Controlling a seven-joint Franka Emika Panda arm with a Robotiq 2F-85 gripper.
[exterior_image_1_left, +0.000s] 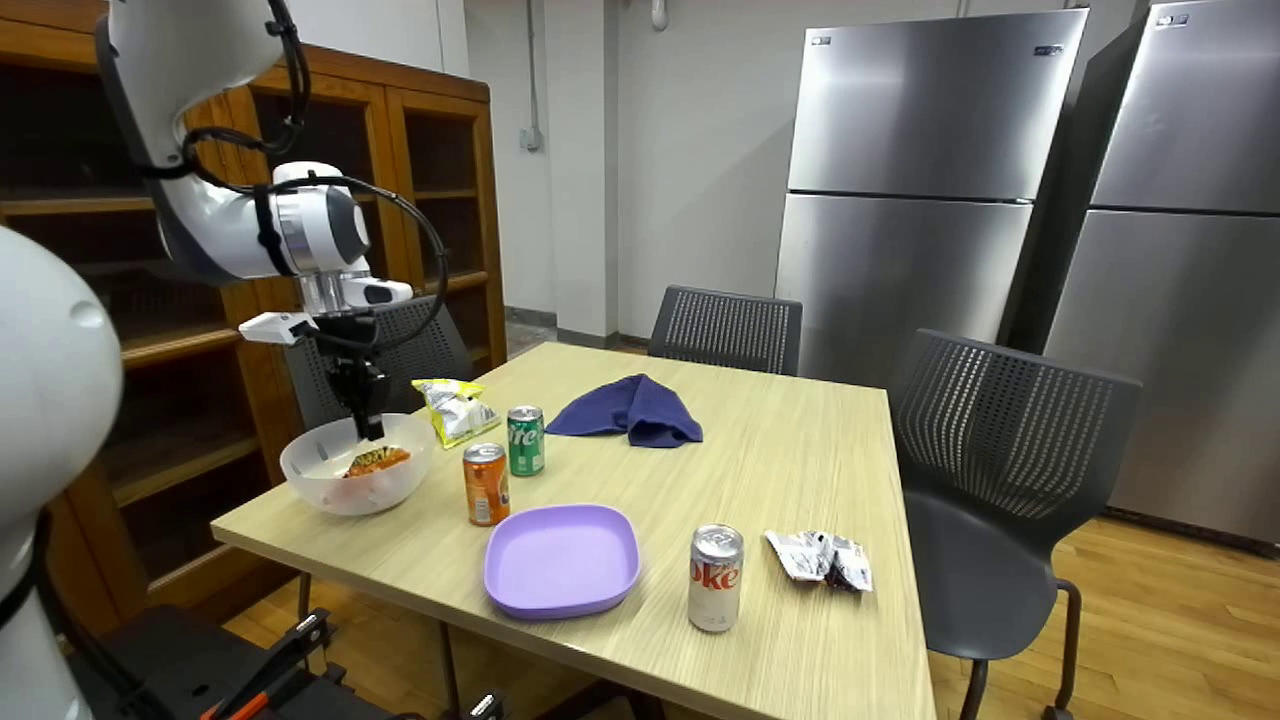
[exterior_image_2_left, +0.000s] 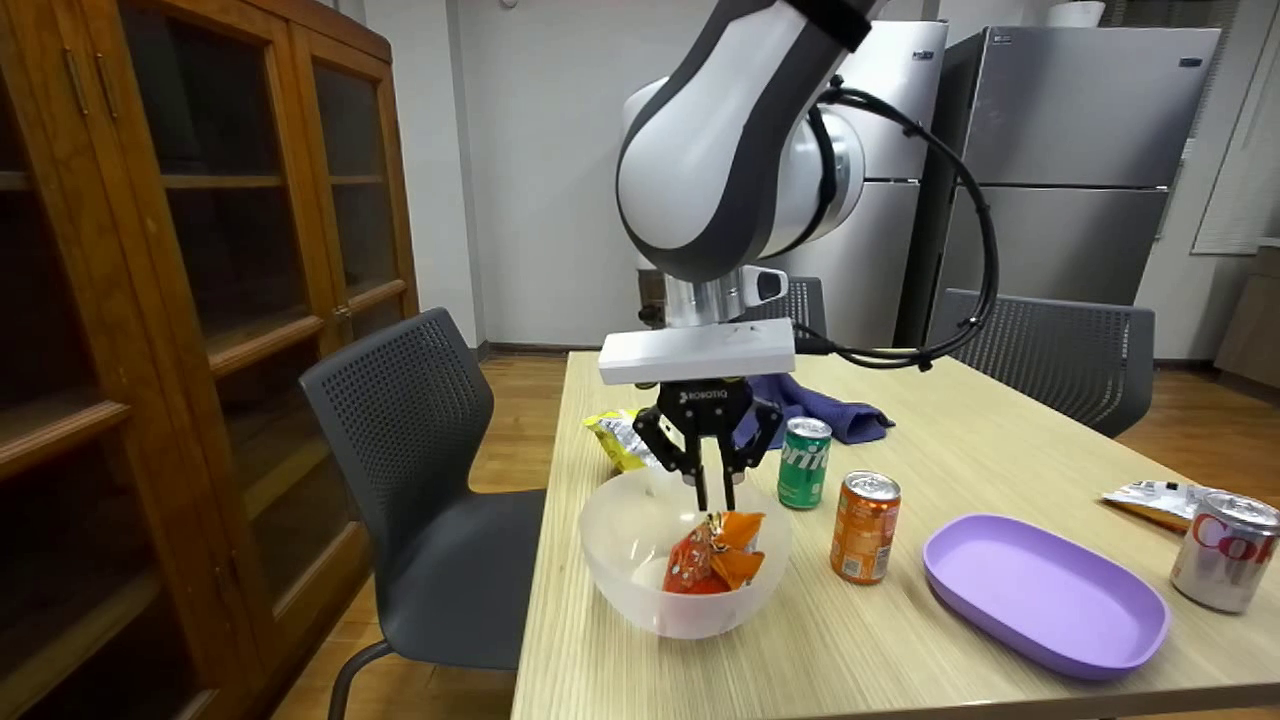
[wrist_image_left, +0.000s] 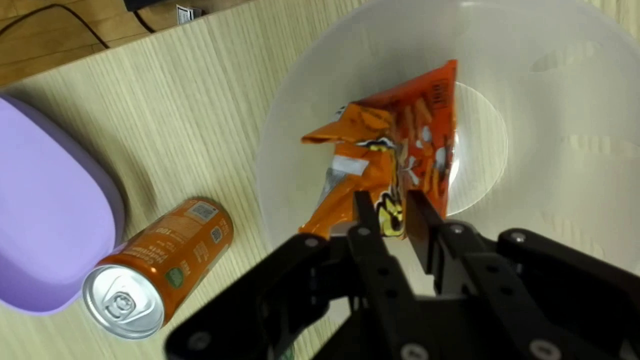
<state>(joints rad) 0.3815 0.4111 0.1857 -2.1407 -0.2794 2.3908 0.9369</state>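
Orange-and-red snack bag (exterior_image_2_left: 708, 562), crumpled, ungrasped, inside translucent bowl (exterior_image_2_left: 620, 560), directly below gripper (exterior_image_2_left: 715, 500) with jaws slightly parted. Orange can (exterior_image_2_left: 866, 528), outside bowl, lower than gripper and off to one side.

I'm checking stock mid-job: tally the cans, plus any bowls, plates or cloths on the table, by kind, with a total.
Cans: 3 (orange can, green can, silver Coke can)
Bowls: 1 (translucent bowl)
Plates: 1 (purple plate)
Cloths: 1 (navy cloth)
Total: 6
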